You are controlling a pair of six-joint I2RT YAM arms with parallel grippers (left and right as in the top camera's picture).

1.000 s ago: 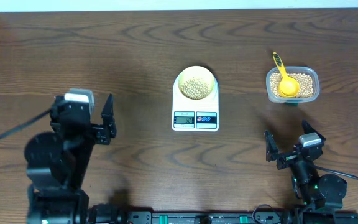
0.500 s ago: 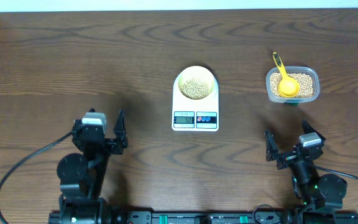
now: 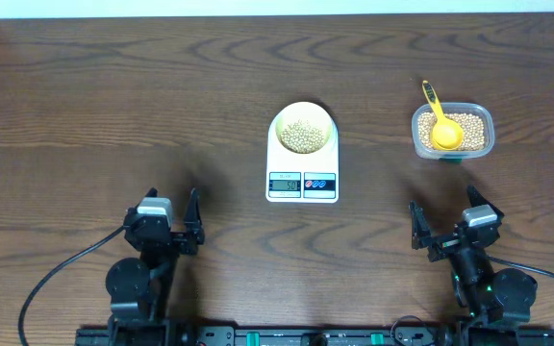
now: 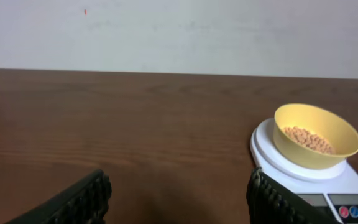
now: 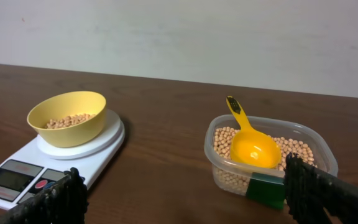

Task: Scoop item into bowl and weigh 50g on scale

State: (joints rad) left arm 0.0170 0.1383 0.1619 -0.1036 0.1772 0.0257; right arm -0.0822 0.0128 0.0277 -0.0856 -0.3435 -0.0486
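The pale-yellow bowl point(image 3: 303, 130) point(image 4: 316, 135) point(image 5: 67, 117) stands on the white scale point(image 3: 303, 181) point(image 4: 303, 177) point(image 5: 55, 158) at the table's middle and holds tan beans point(image 3: 303, 135) point(image 5: 67, 121). More beans point(image 3: 469, 130) point(image 5: 297, 149) fill a clear tub point(image 3: 453, 152) point(image 5: 269, 180) at the right, with a yellow scoop point(image 3: 442, 125) point(image 5: 252, 144) resting in it. My left gripper point(image 3: 169, 219) point(image 4: 178, 198) is open and empty near the front left. My right gripper point(image 3: 445, 223) point(image 5: 182, 198) is open and empty near the front right.
A dark wooden table point(image 3: 113, 96) carries everything. A pale wall point(image 4: 179, 31) stands behind its far edge. A black cable point(image 3: 56, 288) trails from the left arm at the front.
My left arm has drawn back toward the front edge and a little to the right, jaws still open. The right arm, scale, bowl and tub have not moved.
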